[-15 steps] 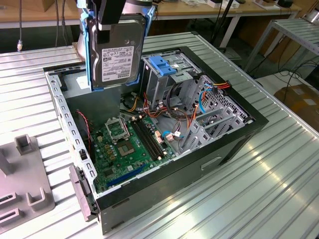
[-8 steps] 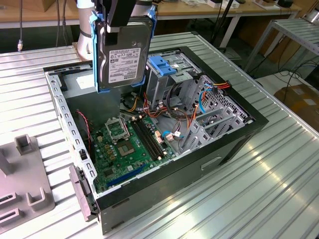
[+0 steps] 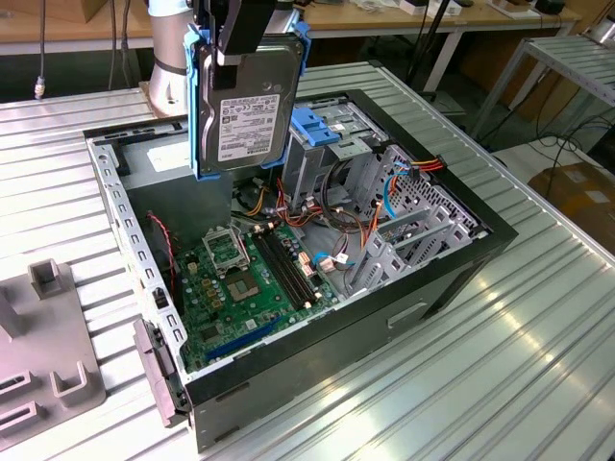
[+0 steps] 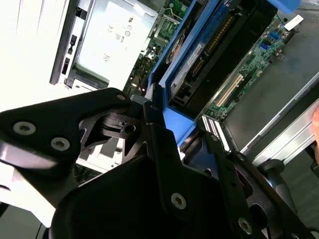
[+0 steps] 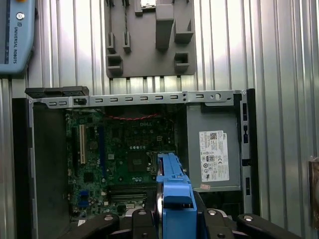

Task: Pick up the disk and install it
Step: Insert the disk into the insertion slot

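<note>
My gripper [image 3: 242,48] is shut on the disk [image 3: 252,110], a grey hard drive with a printed label in a bright blue carrier rail. The disk hangs upright over the back of the open computer case [image 3: 452,279], beside the metal drive cage with its blue bracket [image 3: 317,125]. In the first wrist view the disk's blue rail [image 5: 172,184] shows edge-on between my fingers, above the motherboard [image 5: 129,154]. In the second wrist view my gripper [image 4: 177,127] clamps the blue rail, and the disk's underside [image 4: 224,45] points down into the case.
Inside the case lie the green motherboard [image 3: 245,279], bundles of cables [image 3: 336,216] and a grey power supply [image 5: 214,149]. A grey fixture plate [image 3: 48,346] sits on the ribbed metal table [image 3: 538,365] at the exterior view's left. A pendant [image 5: 15,35] lies nearby.
</note>
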`<state>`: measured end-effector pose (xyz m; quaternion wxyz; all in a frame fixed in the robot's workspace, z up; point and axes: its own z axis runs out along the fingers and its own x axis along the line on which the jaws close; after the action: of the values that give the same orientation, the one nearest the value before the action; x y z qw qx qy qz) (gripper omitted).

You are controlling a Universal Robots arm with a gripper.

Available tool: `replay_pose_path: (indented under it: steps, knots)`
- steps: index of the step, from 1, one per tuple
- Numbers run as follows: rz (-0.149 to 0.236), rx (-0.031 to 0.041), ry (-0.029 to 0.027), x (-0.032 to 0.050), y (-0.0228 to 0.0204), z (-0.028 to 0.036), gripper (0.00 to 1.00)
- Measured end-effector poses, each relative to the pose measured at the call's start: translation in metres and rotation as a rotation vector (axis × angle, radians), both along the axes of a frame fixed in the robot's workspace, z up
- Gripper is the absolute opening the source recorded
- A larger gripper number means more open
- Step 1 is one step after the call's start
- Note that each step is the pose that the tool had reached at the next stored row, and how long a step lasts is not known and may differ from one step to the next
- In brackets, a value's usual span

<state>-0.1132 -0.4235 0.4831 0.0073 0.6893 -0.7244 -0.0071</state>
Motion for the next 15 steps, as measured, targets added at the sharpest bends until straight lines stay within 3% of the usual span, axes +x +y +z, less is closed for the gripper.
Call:
replay_pose_path:
  steps: [5, 15]
  knots:
    - [0.000, 0.0000, -0.0001, 0.0000, -0.0009, 0.0000, 0.37]
    - [0.000, -0.0003, 0.0000, 0.0000, -0.0079, 0.0000, 0.37]
